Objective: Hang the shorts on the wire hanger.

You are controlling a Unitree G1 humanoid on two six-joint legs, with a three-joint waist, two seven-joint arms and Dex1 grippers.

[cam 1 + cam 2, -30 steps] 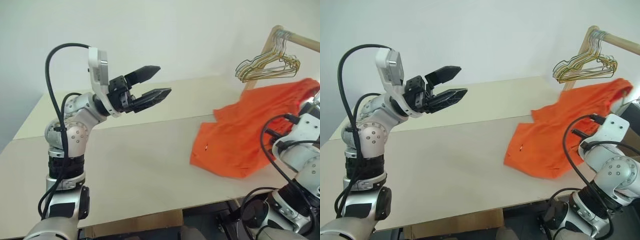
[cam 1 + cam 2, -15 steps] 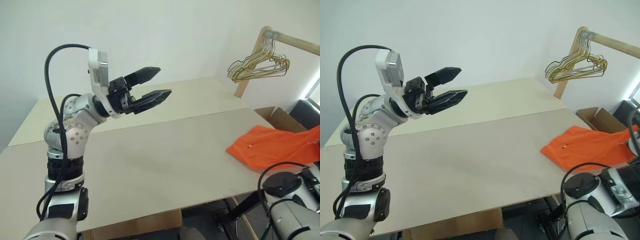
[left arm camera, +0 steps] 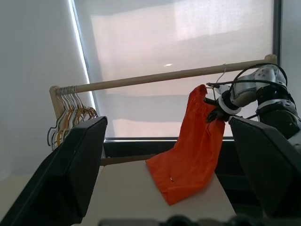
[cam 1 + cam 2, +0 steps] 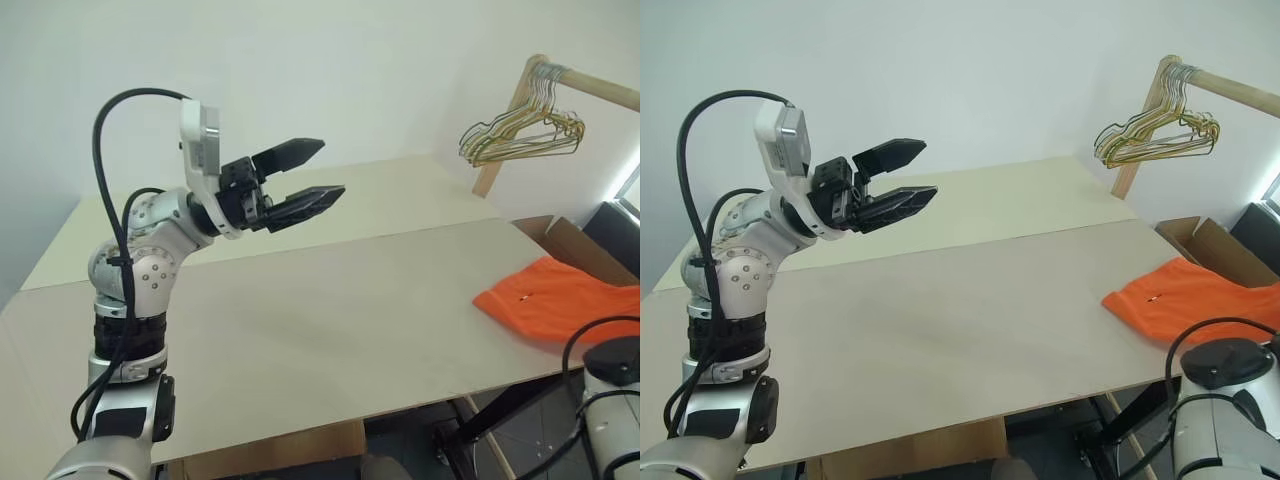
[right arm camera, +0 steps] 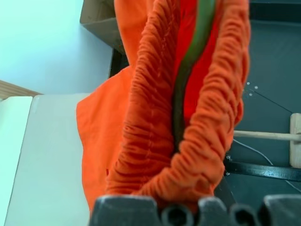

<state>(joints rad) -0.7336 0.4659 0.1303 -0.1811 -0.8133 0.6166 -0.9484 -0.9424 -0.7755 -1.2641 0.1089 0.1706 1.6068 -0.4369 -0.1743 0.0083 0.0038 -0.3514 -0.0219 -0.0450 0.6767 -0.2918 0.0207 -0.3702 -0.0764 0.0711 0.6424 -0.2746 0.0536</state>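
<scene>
- Left gripper [image 4: 314,172]: raised over the table [image 4: 300,320], fingers spread, empty.
- Right gripper [image 3: 215,112]: clenched on the gathered waistband of the shorts [image 3: 190,153], holding it up near the wooden rail [image 3: 160,77].
- Shorts: hem trailing on the table's far right end.
- Wire hanger [image 5: 188,61]: green wire lying inside the waistband folds.
- Bunch of hangers [image 4: 522,132]: hung at the rail's end.

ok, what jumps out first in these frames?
The bright orange shorts, lifted by the waistband in the shut right gripper near the wooden rail, their hem trailing on the table's right end. A green wire runs through the gathered waistband. The left gripper hovers open and empty above the table.
</scene>
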